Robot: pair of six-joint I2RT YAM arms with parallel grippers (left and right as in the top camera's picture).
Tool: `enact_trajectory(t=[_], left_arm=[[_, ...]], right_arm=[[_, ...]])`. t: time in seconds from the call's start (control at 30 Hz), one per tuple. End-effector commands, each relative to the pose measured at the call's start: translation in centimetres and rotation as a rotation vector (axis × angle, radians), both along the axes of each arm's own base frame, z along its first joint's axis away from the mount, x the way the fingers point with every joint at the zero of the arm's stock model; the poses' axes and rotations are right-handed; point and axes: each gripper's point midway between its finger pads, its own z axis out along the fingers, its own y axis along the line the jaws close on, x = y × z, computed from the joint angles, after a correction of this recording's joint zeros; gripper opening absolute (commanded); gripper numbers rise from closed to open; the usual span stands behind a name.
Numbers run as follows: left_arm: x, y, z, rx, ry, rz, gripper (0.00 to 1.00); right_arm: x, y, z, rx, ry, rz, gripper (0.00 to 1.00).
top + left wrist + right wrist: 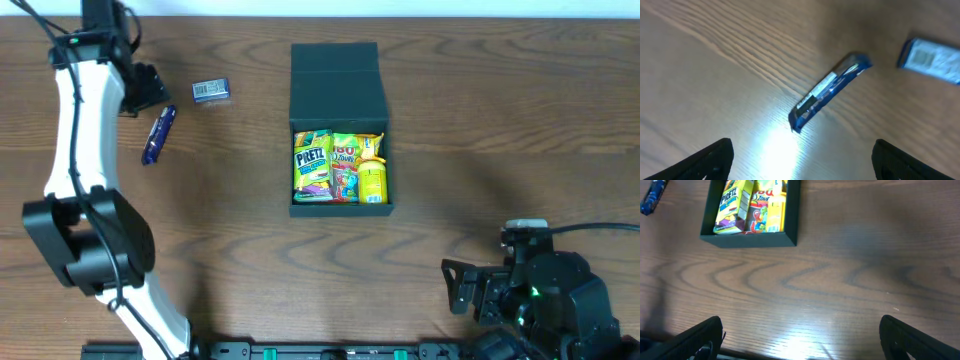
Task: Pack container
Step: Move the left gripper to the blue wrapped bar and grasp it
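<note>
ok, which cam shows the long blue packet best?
Left wrist: long blue packet whole and close, mid-frame. Overhead shows it whole but small; right wrist catches only part, at the top-left edge.

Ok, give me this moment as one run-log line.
left gripper open above blue snack bar | right gripper open, empty | container lid open, snack packets inside | small blue packet on table
</note>
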Motion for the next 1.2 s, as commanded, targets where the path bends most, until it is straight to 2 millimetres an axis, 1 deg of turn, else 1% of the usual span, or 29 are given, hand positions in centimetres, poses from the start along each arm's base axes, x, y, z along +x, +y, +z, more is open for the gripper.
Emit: enact_trajectory(t=[0.0, 0.1, 0.2, 0.3, 0.53, 0.63, 0.77, 0.83, 0.93, 1.17], left_arm=[[0.4, -0.6, -3.3, -0.105, 0.067, -0.184, 0.88], [0.4, -0.5, -5.8, -0.132, 0.119, -0.257, 0.87], [0.4, -0.8, -7.4, -0.144, 0.155, -0.325, 0.85], [0.2, -0.8, -9.2, -0.152, 0.2, -0.369, 0.79], [-0.1, -0.9, -13.1, -0.176, 0.274, -0.407, 0.83], [0.1, -0.9, -14.0, -0.178, 0.278, -0.406, 0.83], [0.3, -0.8, -14.7, -0.179, 0.278, -0.406, 0.82], [0.5, -0.8, -14.9, -0.177, 0.273, -0.407, 0.82], [0.8, -0.7, -14.8, -0.17, 0.259, -0.407, 0.78], [1.1, -0.6, -15.4, -0.163, 0.245, -0.408, 0.76]], right_arm=[[0.0, -0.1, 0.3, -0.005, -0.012, 0.002, 0.99], [0.0, -0.1, 0.3, -0.005, -0.012, 0.002, 0.99], [0.0, -0.1, 0.3, -0.005, -0.012, 0.002, 0.99], [0.0, -0.1, 0.3, -0.005, -0.012, 0.002, 0.99], [0.0, -0.1, 0.3, -0.005, -0.012, 0.002, 0.99], [0.0, -0.1, 0.3, -0.005, -0.012, 0.002, 0.99], [0.0, -0.1, 0.3, -0.005, -0.012, 0.002, 0.99], [0.0, -0.1, 0.3, -0.005, -0.012, 0.002, 0.99], [0.0, -0.1, 0.3, -0.005, -0.012, 0.002, 1.0], [0.0, -0.1, 0.3, -0.005, -0.012, 0.002, 0.99]])
